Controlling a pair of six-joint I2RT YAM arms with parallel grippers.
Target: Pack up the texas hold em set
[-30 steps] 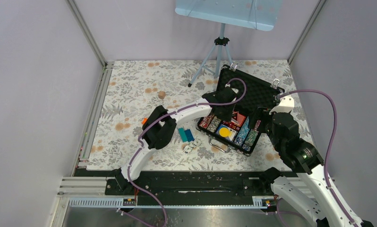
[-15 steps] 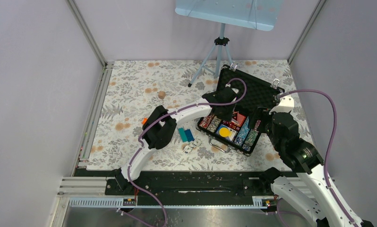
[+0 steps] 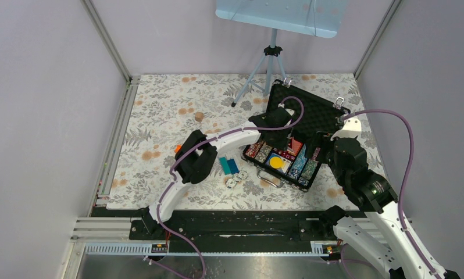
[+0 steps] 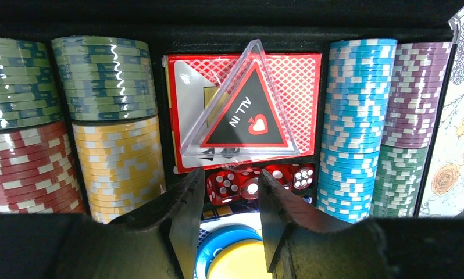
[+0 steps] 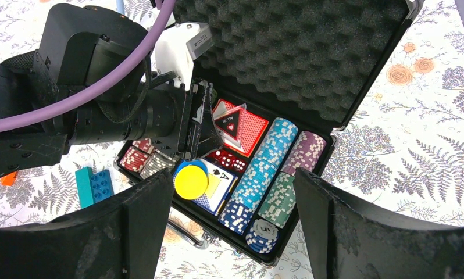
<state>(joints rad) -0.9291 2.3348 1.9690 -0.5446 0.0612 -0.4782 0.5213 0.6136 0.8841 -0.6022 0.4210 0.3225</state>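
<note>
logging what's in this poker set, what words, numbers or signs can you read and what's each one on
"ALL IN", with a spade sign: on the clear triangular marker lying on the red-backed card deck.
"A", with a spade: on the playing card beside the yellow disc.
"5": on the flat chip at the near end of the chip rows.
Red dice: white pips only.
Stacked chip edges: no print shows.

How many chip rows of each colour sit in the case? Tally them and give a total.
Grey-green chips: 2
Red chips: 1
Yellow chips: 1
Light blue chips: 1
Dark blue chips: 1
Purple chips: 1
Green chips: 1
Grey chips: at least 1
Total: at least 9
</note>
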